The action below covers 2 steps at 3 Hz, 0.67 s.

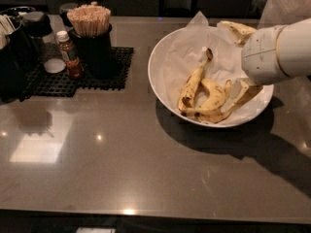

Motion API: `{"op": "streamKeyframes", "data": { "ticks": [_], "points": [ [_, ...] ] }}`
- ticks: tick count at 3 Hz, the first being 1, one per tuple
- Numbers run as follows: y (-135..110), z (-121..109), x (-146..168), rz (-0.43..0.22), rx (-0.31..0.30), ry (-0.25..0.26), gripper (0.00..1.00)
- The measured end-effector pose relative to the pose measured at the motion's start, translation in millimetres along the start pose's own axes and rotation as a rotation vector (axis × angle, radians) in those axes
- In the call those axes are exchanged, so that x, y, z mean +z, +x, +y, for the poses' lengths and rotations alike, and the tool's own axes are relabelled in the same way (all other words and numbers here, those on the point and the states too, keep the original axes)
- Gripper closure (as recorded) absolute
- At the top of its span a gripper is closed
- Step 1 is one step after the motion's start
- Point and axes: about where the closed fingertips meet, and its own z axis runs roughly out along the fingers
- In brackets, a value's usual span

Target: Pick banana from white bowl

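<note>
The white bowl (163,50) with a crinkled paper liner stands on the dark counter, right of centre. The banana (193,84) lies in it, yellow with brown spots, its long dark-tipped stem pointing up toward the back. Another banana (214,103) curves along the bowl's front beside it, and my gripper's far finger shows over the back right rim. My gripper (241,95) reaches in from the right on a white arm (274,52). It hovers over the bowl's right side, just right of the bananas.
A black mat (73,76) at the back left holds a black cup of wooden sticks (91,35), a small sauce bottle (69,55) and a shaker (41,40). More dark containers (12,47) stand at the far left.
</note>
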Motion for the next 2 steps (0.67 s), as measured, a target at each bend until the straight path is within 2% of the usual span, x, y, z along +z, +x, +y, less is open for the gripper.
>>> {"op": "streamKeyframes", "data": {
  "ticks": [1, 2],
  "points": [
    [5.0, -0.4, 8.5, 0.021, -0.018, 0.008, 0.03],
    [12.9, -0.5, 20.7, 0.036, 0.003, 0.025, 0.04]
  ]
}}
